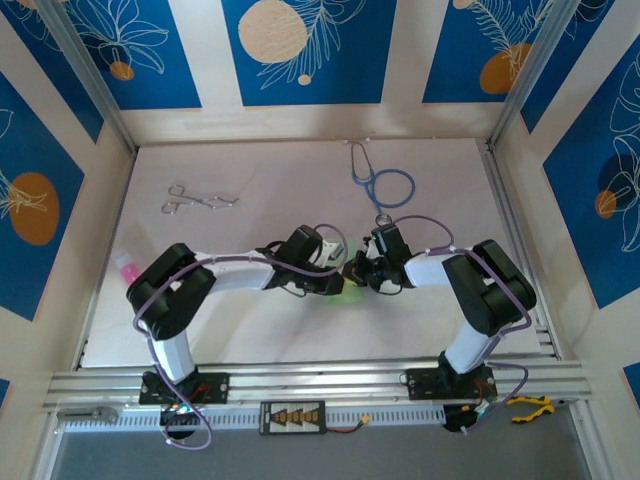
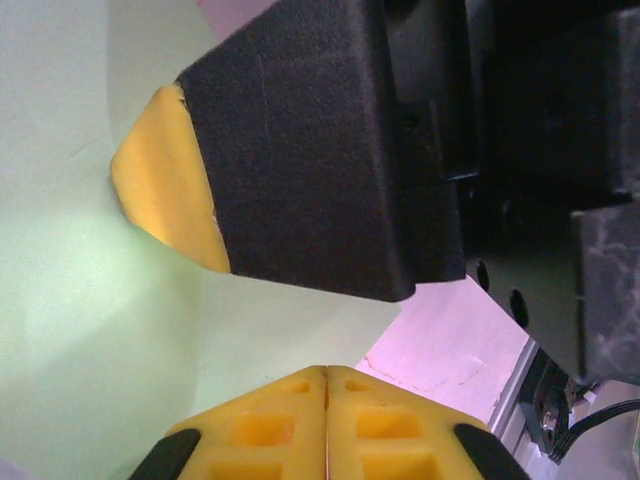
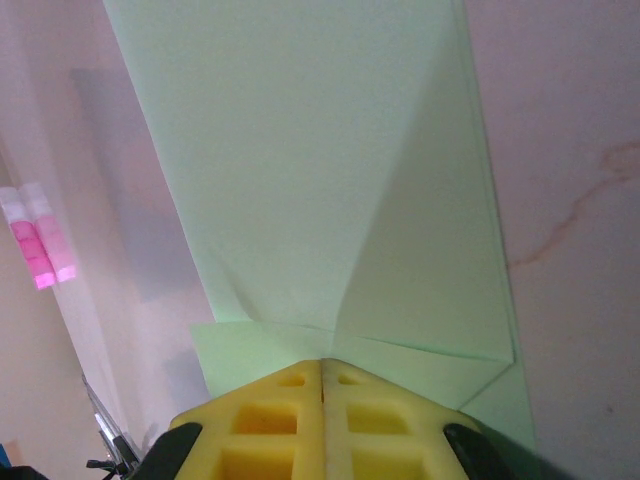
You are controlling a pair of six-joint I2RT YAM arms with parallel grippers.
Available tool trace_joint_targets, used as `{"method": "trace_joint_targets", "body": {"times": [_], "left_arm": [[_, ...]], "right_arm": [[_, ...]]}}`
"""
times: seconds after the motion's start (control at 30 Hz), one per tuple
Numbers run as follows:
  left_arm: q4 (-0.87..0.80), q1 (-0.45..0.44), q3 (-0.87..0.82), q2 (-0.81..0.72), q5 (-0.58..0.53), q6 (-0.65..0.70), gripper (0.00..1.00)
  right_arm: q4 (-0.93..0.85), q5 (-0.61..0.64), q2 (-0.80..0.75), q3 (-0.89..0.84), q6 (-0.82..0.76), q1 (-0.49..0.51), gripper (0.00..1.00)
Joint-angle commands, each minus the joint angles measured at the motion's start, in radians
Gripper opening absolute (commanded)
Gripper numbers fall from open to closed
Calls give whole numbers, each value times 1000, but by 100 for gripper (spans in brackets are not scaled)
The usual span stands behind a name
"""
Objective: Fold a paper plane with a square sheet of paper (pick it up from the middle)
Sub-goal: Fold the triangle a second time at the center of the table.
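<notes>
The sheet of paper [image 3: 300,150] lies flat on the pale table [image 1: 260,180], near its middle and toward the near edge. It is partly folded: the right wrist view shows diagonal shadow edges running down to a point and a narrow flap turned across the near end. From above, only a small green patch [image 1: 350,293] shows under the two wrists, which meet over it and cover most of it.

The right gripper [image 3: 322,372] sits at the sheet's near end with its yellow fingers pressed together, no gap between them. Its tips are on the folded flap, but I cannot tell whether a layer is caught between them. The left gripper [image 2: 326,375] is likewise drawn tight, its tips held a little above the paper. Just beyond it, a yellow fingertip [image 2: 165,180] of the right gripper touches the sheet and blocks much of the left wrist view.

A blue stethoscope [image 1: 385,185] lies further back, well apart from the paper. A pair of metal forceps [image 1: 200,200] rests at the back left, and a pink-and-white object [image 1: 125,268] lies by the left edge. Yellow-handled pliers [image 1: 530,408] sit on the front rail at right.
</notes>
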Motion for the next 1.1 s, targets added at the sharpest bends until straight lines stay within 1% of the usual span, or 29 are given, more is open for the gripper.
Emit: {"method": "trace_joint_targets", "body": {"times": [0.0, 0.13, 0.33, 0.63, 1.07], "left_arm": [[-63, -9, 37, 31, 20, 17, 10], [-98, -9, 41, 47, -18, 30, 10], [-126, -12, 35, 65, -47, 45, 9], [-124, -12, -11, 43, -58, 42, 9], [-96, -12, -116, -17, 7, -8, 10]], "right_arm": [[-122, 46, 5, -16, -5, -9, 0], [-123, 45, 10, -15, -6, -8, 0], [-122, 44, 17, -14, -5, -7, 0], [-145, 48, 24, -4, -13, -8, 0], [-152, 47, 36, -3, -16, -8, 0]]}}
